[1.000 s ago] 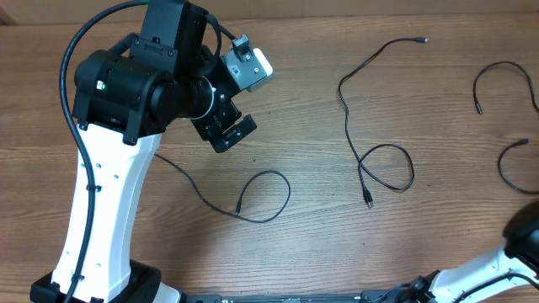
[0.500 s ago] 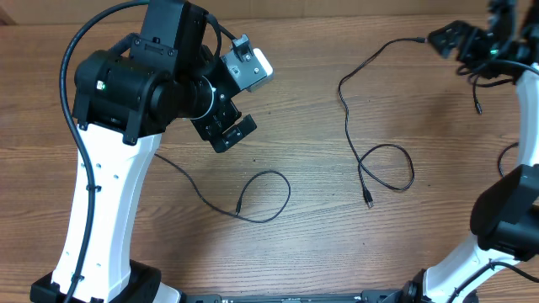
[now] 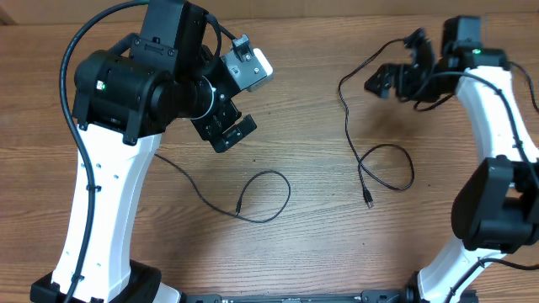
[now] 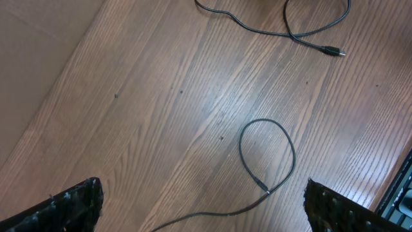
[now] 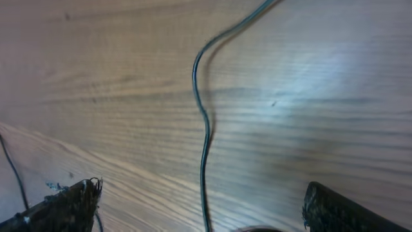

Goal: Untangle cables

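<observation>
The cables lie apart on the wooden table. One cable (image 3: 289, 189) forms a loop at centre with a tail running left under my left arm. A second cable (image 3: 346, 109) snakes down from the upper right to a loop and plug (image 3: 369, 202). My left gripper (image 3: 226, 130) hangs open above bare wood; its wrist view shows the looped cable (image 4: 241, 145) ahead of the open gripper (image 4: 203, 212). My right gripper (image 3: 397, 63) is open over the second cable's upper end, and that cable (image 5: 205, 142) runs on the table between the spread fingers of the gripper (image 5: 203, 212), untouched.
My left arm's white column (image 3: 101, 219) stands at the front left. The right arm's white link (image 3: 497, 109) covers the table's right side. A paler surface (image 4: 38, 51) borders the wood at the table's far edge.
The right arm has swung in from the right edge and moved left, its open gripper now over the upper end of the middle cable. The left arm and the cables have not moved.
</observation>
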Robot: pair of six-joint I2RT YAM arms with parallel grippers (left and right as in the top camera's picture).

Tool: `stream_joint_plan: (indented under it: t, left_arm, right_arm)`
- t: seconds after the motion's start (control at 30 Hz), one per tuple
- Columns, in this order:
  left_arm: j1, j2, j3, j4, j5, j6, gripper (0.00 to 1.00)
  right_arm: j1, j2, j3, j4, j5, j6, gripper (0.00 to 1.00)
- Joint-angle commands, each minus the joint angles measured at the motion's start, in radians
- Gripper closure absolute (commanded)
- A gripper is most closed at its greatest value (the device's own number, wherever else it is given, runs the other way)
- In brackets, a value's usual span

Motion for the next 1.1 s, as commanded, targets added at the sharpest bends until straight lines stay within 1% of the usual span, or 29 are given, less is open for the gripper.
stream_joint_plan:
  t: [0.0, 0.37, 0.57, 0.67, 1.0, 1.07]
  left_arm:
    - [0.002, -0.003, 0.011, -0.002, 0.008, -0.017, 0.00]
    - [0.002, -0.003, 0.011, -0.002, 0.008, -0.017, 0.00]
    - [0.002, -0.003, 0.011, -0.002, 0.008, -0.017, 0.00]
    - [0.002, -0.003, 0.011, -0.002, 0.008, -0.017, 0.00]
    - [0.002, -0.003, 0.011, -0.002, 0.008, -0.017, 0.00]
    - [0.002, -0.003, 0.011, -0.002, 0.008, -0.017, 0.00]
  right_arm:
    - [0.032, -0.004, -0.074, 0.043, 0.010, -0.020, 0.00]
    - [0.121, -0.003, -0.279, 0.280, 0.016, -0.023, 0.00]
    - [0.161, -0.002, -0.362, 0.407, 0.098, -0.023, 0.00]
    - [0.165, -0.002, -0.373, 0.440, 0.137, -0.023, 0.00]
    - [0.166, 0.032, -0.373, 0.520, 0.137, -0.024, 0.00]
    - [0.172, 0.052, -0.373, 0.524, 0.150, -0.024, 0.02]
